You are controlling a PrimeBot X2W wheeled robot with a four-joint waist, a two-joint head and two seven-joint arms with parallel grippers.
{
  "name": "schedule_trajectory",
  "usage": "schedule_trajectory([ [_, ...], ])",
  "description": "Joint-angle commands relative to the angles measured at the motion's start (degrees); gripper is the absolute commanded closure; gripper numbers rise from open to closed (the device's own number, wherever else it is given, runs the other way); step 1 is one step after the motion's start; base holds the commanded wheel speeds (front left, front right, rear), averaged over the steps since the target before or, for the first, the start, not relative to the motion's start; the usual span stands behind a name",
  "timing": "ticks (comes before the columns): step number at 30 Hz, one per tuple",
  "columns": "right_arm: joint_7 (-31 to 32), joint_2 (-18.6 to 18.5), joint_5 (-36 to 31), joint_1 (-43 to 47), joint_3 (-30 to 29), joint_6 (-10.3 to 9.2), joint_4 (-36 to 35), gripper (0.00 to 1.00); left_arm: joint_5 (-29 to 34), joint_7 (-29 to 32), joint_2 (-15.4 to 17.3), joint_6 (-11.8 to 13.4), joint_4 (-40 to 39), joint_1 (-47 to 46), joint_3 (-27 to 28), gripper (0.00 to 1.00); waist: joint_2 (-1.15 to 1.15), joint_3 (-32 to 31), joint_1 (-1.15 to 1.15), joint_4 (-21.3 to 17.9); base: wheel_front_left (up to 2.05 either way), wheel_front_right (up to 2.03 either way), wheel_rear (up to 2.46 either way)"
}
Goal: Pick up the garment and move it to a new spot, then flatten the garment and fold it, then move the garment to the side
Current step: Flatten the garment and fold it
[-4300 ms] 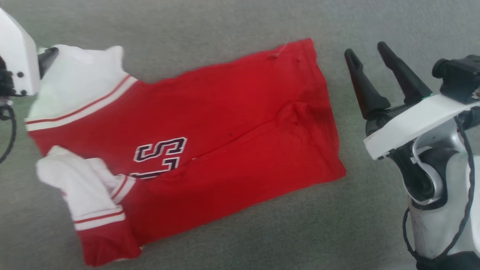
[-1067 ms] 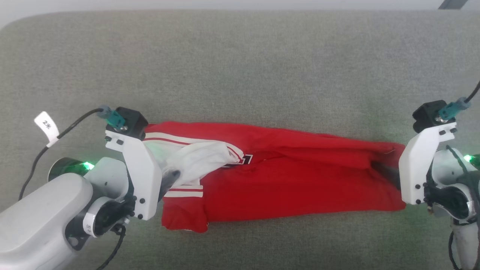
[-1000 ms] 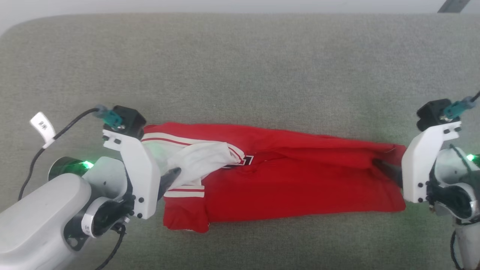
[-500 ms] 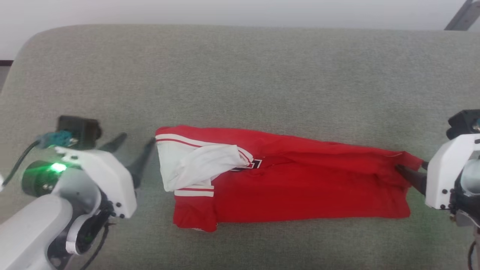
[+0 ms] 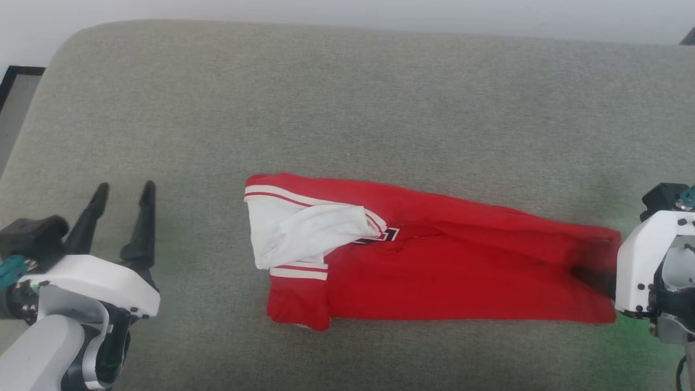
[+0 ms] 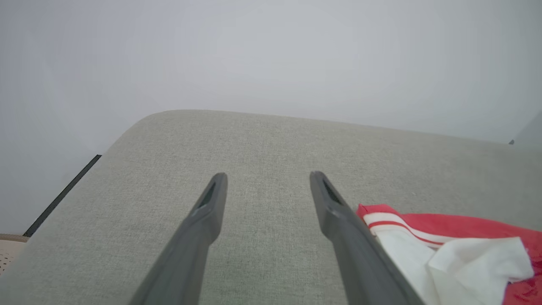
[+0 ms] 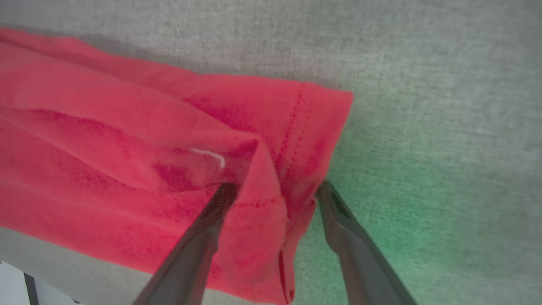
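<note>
While left fingers (image 5: 142, 228) stand clear of the garment (image 5: 461, 271), right fingers (image 7: 199, 241) straddle its hem (both wide).

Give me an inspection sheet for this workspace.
Surface: grey-green pad, flat.
Job's things: garment, folded into a long strip, white sleeve atop its left end.
Clutter: nothing seen.
Grippers: left gripper open, apart from garment; right gripper open, hem between its fingers.
Cables: teal plug on left wrist; lead hidden.
Surroundings: pale wall; dark strip beside the pad.
</note>
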Motion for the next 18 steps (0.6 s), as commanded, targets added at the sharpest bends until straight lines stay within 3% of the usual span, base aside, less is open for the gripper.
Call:
schedule_trajectory([
  [1, -0.4, 0.5, 0.6, -0.1, 1.3, -0.08, 2.3, 0.00, 1.5, -0.4, -1.5, -0.7, 0.5, 1.7, 2.4, 0.00, 0.00, 0.2, 0.00, 0.5, 0.00, 0.00, 0.00],
  [3, -0.5, 0.6, 1.1, -0.3, 3.1, -0.05, 4.6, 0.00, 4.5, -0.4, -4.3, -1.9, 0.6, 3.7, 6.9, 0.00, 0.00, 0.2, 0.00, 1.1, 0.00, 0.00, 0.00],
  [4, -0.6, 1.0, 2.0, -0.6, 4.0, -0.04, 5.5, 0.09, 5.9, -0.3, -6.1, -2.7, 0.8, 5.0, 9.3, 0.00, 0.00, 0.3, 0.00, 1.3, 0.00, 0.00, 0.00],
  [6, -0.6, 1.3, 3.0, -1.0, 6.0, 0.00, 6.7, 1.00, 8.7, -0.4, -9.2, -4.8, 1.3, 7.1, 13.3, 0.00, 0.00, 0.4, 0.00, 1.8, 0.00, 0.00, 0.00],
  [10, -0.9, 1.9, 6.2, -1.8, 7.2, 0.10, 7.8, 1.00, 14.4, -0.4, -14.9, -9.6, 2.4, 10.4, 20.6, 0.00, 0.00, 0.2, 0.00, 2.2, 0.00, 0.00, 0.00],
  [18, -2.6, -1.5, 8.3, -4.3, 4.2, -0.09, 6.7, 1.00, 22.6, -0.4, -23.7, -19.2, 5.9, 13.6, 31.6, 0.00, 0.00, -0.3, 0.00, 1.5, 0.00, 0.00, 0.00],
])
